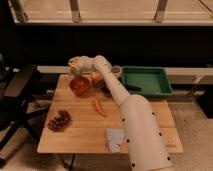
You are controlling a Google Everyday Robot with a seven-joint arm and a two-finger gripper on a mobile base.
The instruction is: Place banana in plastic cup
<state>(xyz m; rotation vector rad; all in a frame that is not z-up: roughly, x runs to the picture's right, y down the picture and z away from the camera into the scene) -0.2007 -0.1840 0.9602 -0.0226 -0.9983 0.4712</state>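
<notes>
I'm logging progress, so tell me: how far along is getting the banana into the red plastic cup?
Done: the banana appears to be off the wooden table, showing pale yellow at the gripper. In hand: the gripper hangs just above and behind the red plastic cup. Left: moving over the cup's hollow and releasing; no banana shows inside it.

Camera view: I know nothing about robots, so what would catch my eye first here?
A big white arm sweeps up from the bottom right across the wooden table. Its pincer is at the far left corner, by the red plastic cup. Next come the bright green tray at the table's far right, the orange carrot mid-table and the dark grapes near the left edge.
</notes>
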